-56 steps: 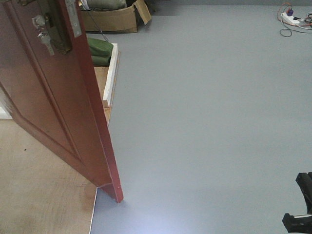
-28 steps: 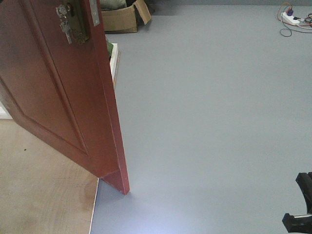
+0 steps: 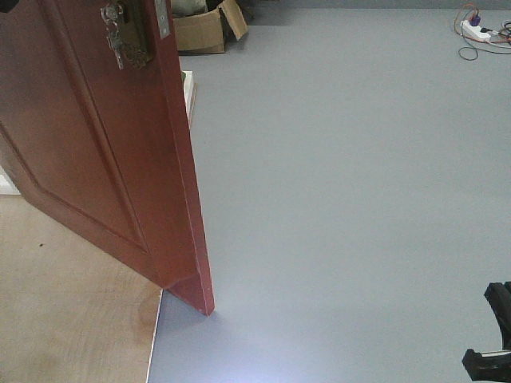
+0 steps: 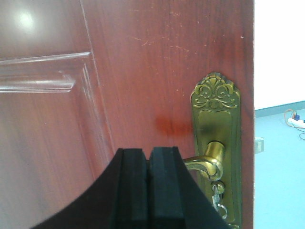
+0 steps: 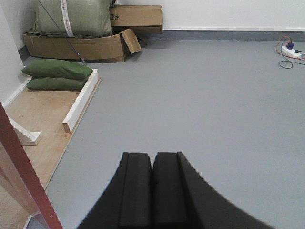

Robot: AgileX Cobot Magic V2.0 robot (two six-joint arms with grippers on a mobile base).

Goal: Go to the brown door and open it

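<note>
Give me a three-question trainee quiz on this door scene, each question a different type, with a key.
1. True or false: the right hand is gripping the brass lever handle.
2. Multiple choice: in the left wrist view, on which side of the left hand does the handle lie? A) left B) right C) directly above
3. Fill in: the brown door stands ____ (open or shut).
Key: 1 false; 2 B; 3 open.
</note>
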